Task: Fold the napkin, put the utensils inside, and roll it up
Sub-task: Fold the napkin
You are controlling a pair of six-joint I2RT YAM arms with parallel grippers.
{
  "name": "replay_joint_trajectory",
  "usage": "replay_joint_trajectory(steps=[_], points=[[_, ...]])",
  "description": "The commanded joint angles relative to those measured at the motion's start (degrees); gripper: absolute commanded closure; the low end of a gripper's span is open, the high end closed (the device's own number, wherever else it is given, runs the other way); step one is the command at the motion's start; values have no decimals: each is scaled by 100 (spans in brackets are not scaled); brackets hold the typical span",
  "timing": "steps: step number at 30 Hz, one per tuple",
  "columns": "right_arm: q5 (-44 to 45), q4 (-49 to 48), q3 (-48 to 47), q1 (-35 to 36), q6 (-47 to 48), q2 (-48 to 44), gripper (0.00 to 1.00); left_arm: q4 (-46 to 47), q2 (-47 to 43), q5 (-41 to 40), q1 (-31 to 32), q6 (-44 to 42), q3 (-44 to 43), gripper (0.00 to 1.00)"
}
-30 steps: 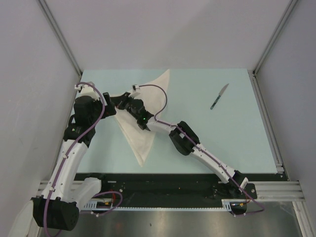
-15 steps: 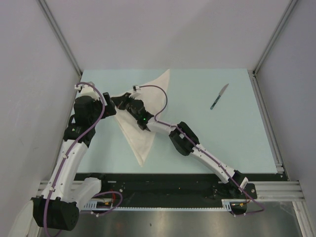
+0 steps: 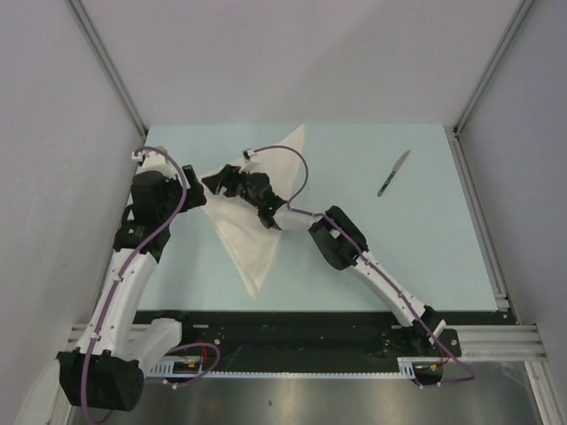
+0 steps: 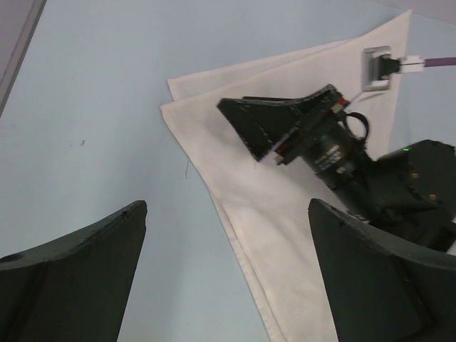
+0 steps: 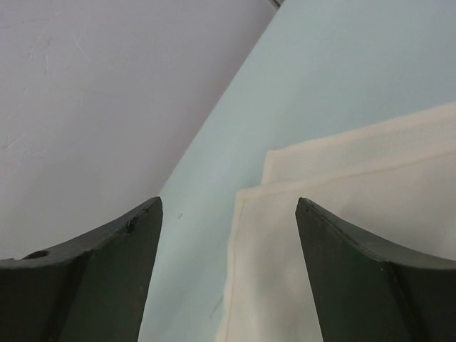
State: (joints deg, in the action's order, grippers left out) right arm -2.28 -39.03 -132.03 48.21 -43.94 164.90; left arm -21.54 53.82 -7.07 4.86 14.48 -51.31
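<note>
Snagging is the risk — the right gripper (image 3: 217,181), jaws apart and empty, hangs over the folded napkin (image 3: 257,239) near the table's (image 3: 354,266) left edge and could drag its layers open. The left gripper (image 3: 197,188) stands wide and empty; the knife (image 3: 392,174) lies toward the far right corner.

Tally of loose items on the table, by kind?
Napkin: 1
Knife: 1
Total: 2
</note>
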Motion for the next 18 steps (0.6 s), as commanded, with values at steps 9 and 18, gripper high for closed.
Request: replay_joint_trajectory(steps=[9,18], points=[[-1757,-1275,3578,-1647,-212,-3279,26,528,821,478,-319,397,-28,4],[-2258,1335,3377,-2710,228,-3272,30,633,2527,663,-381,766,-775,6]])
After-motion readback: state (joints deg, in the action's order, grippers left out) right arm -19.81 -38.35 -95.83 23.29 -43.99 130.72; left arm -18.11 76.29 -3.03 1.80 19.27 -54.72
